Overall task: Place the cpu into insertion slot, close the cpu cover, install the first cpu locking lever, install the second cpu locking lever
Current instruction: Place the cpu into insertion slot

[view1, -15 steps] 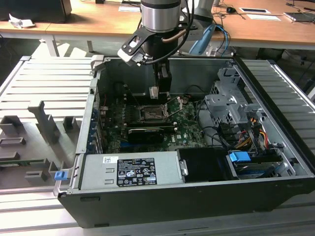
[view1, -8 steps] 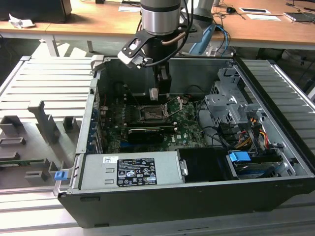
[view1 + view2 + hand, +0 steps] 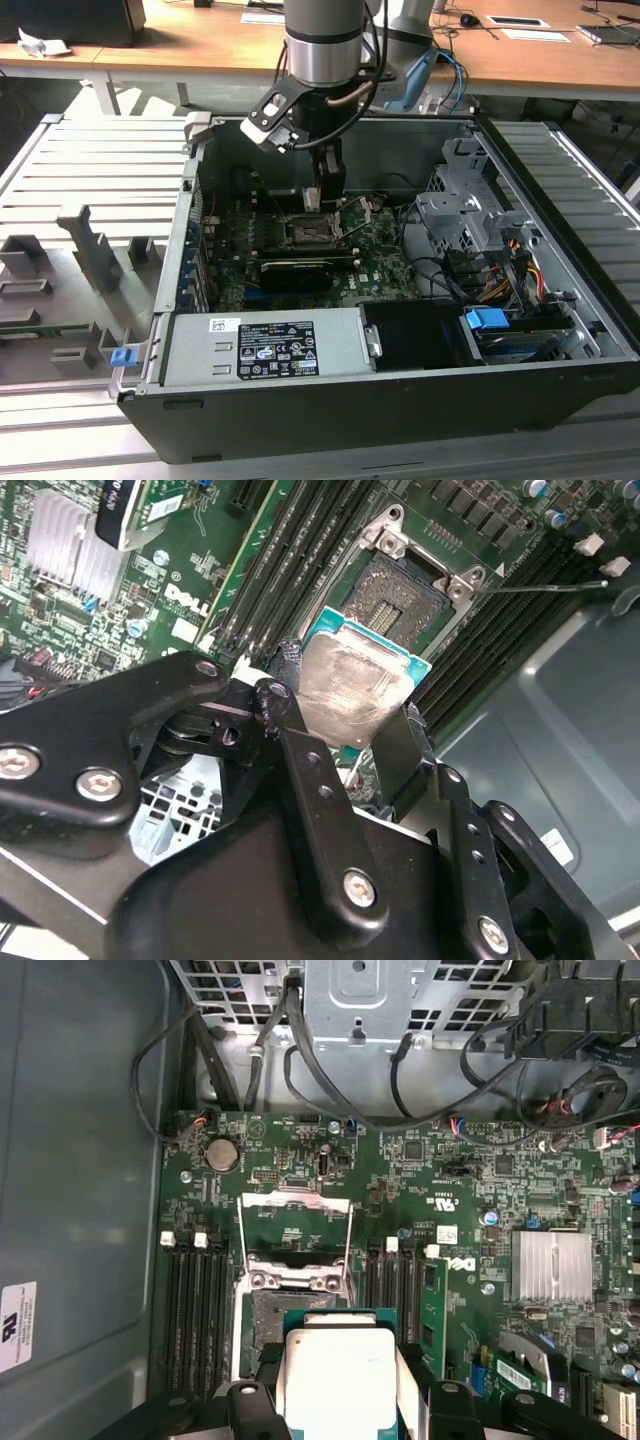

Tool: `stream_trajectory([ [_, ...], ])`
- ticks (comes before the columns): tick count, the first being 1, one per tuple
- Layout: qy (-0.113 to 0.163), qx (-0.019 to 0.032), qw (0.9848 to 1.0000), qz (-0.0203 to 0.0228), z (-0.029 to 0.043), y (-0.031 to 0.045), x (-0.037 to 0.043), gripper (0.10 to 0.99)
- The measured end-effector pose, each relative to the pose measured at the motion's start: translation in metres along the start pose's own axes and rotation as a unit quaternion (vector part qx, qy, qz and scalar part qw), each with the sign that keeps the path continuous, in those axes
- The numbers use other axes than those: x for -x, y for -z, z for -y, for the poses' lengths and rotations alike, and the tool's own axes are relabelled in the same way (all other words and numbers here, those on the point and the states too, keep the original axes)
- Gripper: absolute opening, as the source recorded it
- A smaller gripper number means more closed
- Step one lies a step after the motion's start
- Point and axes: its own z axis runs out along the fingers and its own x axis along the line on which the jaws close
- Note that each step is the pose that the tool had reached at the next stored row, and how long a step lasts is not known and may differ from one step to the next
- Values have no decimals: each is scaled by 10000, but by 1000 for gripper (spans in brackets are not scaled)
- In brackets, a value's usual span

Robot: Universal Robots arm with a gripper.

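The cpu (image 3: 352, 685) is grasped by its edges in the clenched jaws and is held just above the insertion slot (image 3: 405, 595), not yet seated. The cpu cover (image 3: 296, 1200) is seen swung open beside the slot.

The arm (image 3: 322, 40) stands upright, its silver wrist (image 3: 320, 60) pointing straight down into the open case (image 3: 420, 420), close to the case's far wall in the exterior view. The gripper (image 3: 312, 197) hangs below it, tips downward. In both wrist views its two black fingers (image 3: 310, 770) pinch opposite edges of the cpu (image 3: 350, 685), metal face toward the wrist
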Motion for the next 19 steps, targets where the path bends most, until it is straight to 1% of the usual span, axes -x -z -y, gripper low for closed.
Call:
stream_trajectory([
  [6, 0, 0, 10000, 1, 16, -118, 2, 529],
  [9, -1, 0, 10000, 0, 25, -197, -1, 529],
  [13, -17, 1, 10000, 1, 33, -297, -79, 529],
  [14, -23, 1, 10000, 2, 54, -335, -85, 529],
  [15, -24, 0, 10000, 3, 73, -358, -88, 529],
  [19, -23, 0, 10000, 2, 86, -421, -135, 529],
])
